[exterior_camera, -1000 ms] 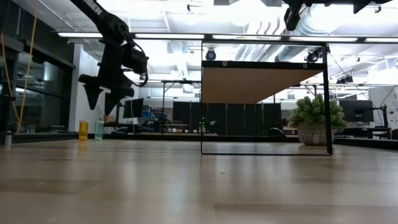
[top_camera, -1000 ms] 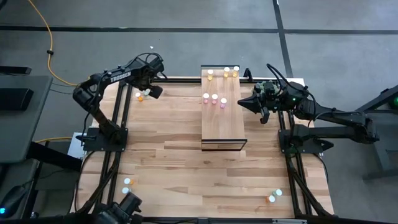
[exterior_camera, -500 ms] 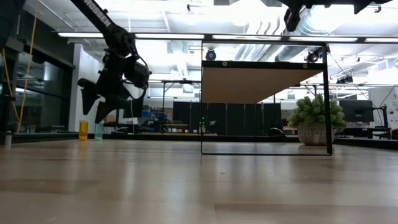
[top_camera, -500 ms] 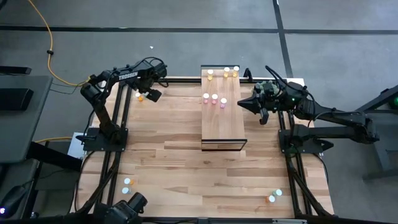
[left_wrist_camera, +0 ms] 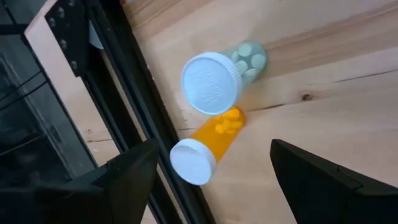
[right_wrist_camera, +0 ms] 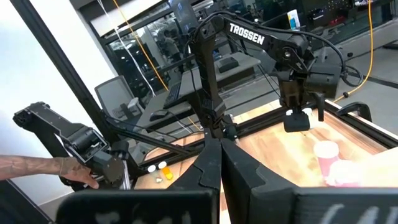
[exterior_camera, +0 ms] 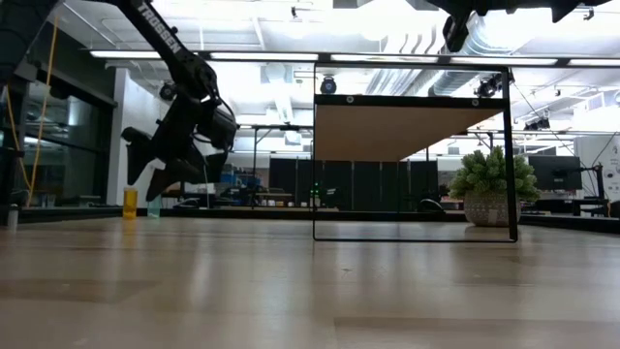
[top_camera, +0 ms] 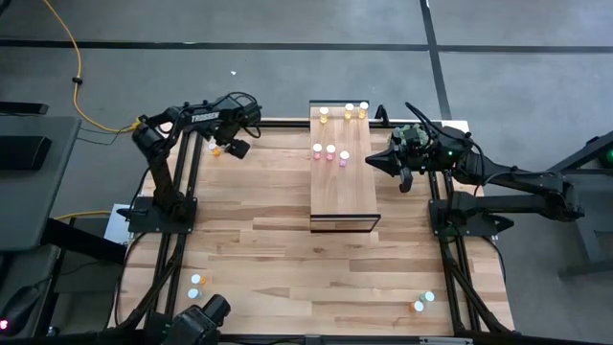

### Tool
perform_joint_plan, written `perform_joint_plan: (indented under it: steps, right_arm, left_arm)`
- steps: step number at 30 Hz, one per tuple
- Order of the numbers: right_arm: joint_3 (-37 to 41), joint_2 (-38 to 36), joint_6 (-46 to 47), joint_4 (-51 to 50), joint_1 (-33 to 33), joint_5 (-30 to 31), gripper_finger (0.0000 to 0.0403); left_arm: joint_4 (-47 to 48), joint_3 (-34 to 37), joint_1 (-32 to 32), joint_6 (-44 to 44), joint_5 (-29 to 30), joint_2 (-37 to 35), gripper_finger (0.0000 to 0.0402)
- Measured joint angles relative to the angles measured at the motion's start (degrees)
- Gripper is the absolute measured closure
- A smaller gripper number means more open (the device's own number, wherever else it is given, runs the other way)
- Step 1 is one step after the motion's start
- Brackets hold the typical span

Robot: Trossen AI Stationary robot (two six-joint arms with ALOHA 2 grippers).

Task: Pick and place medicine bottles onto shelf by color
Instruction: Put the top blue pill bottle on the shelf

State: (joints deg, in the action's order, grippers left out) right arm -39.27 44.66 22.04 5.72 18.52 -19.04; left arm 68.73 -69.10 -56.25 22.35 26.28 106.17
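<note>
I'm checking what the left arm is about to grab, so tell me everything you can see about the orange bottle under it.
The orange bottle is a small see-through amber cylinder with a white ribbed cap and yellow-orange pills inside. It stands upright on the wooden table, beside the dark frame rail, touching or nearly touching a pale green bottle. The left gripper hangs above it with jaws wide open, not touching it.

12 med bottles [top_camera: 330,151] (3 yellow, 3 pink, 6 other), 1 shelf [top_camera: 341,192], 2 arms [top_camera: 192,118].
</note>
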Motion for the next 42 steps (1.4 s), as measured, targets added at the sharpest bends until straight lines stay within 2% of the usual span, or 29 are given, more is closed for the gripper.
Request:
perform_joint_plan:
  steps: [18,24,29,36,42]
  right_arm:
    - [0.00,0.01,1.48,-0.83,-0.31,-1.08,0.0402]
    - [0.00,0.01,1.03,-0.83,-0.31,-1.10,0.0402]
    - [0.00,-0.01,1.82,-0.83,-0.31,-1.10,0.0402]
    - [0.00,-0.01,3.29,-0.82,-0.31,-1.10,0.0402]
    - [0.00,0.00,3.48,-0.82,-0.31,-0.99,0.0402]
  left_arm:
    - [-2.71,0.00,-0.83,2.58,-0.41,0.17,0.0103]
    - [-6.78,0.00,-0.83,3.88,-0.33,-0.52,0.0103]
    - [-12.30,0.00,-1.84,5.32,-2.02,-2.13,0.0103]
    - [-14.21,0.00,-4.28,6.08,-2.56,-2.19,0.0103]
    - [-15.23,0.00,-6.06,5.64,-6.83,-2.17,0.0104]
